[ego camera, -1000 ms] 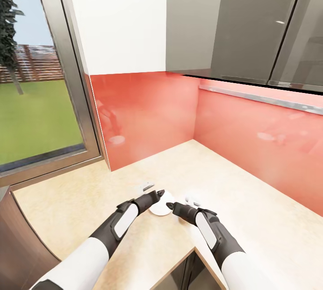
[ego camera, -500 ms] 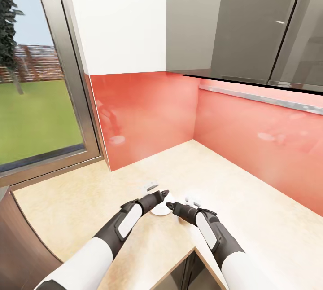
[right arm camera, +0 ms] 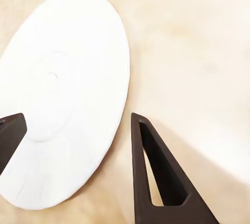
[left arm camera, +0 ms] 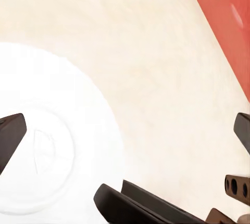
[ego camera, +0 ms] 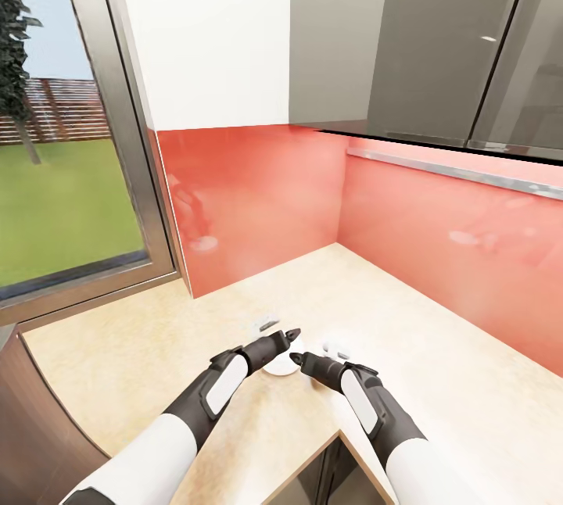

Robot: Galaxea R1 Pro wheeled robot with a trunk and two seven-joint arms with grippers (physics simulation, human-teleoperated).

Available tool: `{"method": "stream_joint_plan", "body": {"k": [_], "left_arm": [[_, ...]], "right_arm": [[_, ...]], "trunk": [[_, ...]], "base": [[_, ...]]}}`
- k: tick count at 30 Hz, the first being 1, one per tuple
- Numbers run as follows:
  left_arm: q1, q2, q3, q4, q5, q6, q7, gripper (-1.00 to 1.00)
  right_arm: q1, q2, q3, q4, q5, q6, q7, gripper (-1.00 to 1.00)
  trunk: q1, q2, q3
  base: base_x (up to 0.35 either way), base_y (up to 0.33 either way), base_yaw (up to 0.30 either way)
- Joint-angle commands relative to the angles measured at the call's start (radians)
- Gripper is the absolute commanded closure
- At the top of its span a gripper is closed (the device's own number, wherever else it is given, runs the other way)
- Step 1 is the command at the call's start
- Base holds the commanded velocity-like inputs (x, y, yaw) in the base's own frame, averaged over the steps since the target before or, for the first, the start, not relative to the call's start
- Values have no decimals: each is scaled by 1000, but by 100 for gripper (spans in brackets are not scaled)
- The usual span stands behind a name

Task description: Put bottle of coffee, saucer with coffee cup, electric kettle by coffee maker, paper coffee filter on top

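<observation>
The white saucer (ego camera: 275,367) lies flat on the beige kitchen countertop (ego camera: 438,349) near the red corner, half hidden under my two grippers. My left gripper (ego camera: 292,332) hovers over it, open wide, with the saucer (left arm camera: 41,146) beside one fingertip in the left wrist view. My right gripper (ego camera: 296,357) is open too, and its fingers (right arm camera: 151,172) straddle the rim of the saucer (right arm camera: 62,94). Neither jaw closes on anything. The small pale bit (ego camera: 262,324) seen just beyond the saucer is part of my left gripper's wrist, and a small white item (ego camera: 337,349) sits by my right wrist, too small to name.
Red backsplash walls (ego camera: 258,200) meet in a corner behind the worktop. Grey wall cabinets (ego camera: 438,36) hang overhead at the right. A window (ego camera: 62,177) with a dark frame stands at the left. The counter's front edge (ego camera: 313,458) cuts in just under my right arm.
My left gripper has slid a little to the right over the saucer, closer to the right gripper's tips. The right arm and the saucer have stayed put.
</observation>
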Motion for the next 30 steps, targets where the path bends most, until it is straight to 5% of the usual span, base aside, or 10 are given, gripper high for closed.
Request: {"method": "stream_joint_plan", "body": {"k": [1,30], "left_arm": [[-1,0,-1,0,6,4,-3,-100],[-1,2,-1,0,6,6,-6,-100]], "right_arm": [[-1,0,0,-1,1,5,0,-100],[-1,0,0,-1,1,5,0,-100]], "trunk": [[1,-2,-2],[1,-2,-2]], "base": [[0,0,0],[0,0,0]]}}
